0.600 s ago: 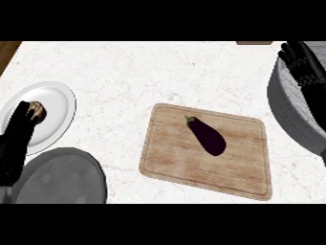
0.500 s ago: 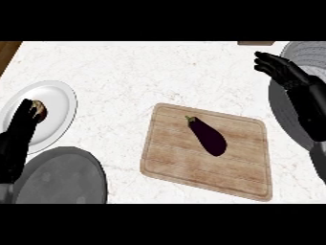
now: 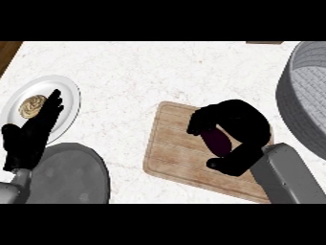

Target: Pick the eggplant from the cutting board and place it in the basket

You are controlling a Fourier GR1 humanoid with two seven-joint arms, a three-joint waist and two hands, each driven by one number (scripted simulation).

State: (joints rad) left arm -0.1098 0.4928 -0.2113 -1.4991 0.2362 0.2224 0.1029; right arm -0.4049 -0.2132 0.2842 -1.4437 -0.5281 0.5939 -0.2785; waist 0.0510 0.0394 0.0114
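Eggplant (image 3: 217,139): on the board (image 3: 176,153), long axis about 11 to 5 o'clock, partly hidden by the hand.
Right hand (image 3: 237,128): over the eggplant, fingers and thumb curled round it; lift not evident.
Basket (image 3: 313,100): about 2 o'clock from the eggplant, near the board's right end.
Left hand (image 3: 30,136): open, resting at 9 o'clock, over the plate (image 3: 68,103).
Nearer arm: right, by far.

Colours on the counter
Purple eggplant (image 3: 217,139), tan wood-grain board (image 3: 176,153), grey basket (image 3: 313,100), white plate (image 3: 66,98), white marbled counter (image 3: 158,72).
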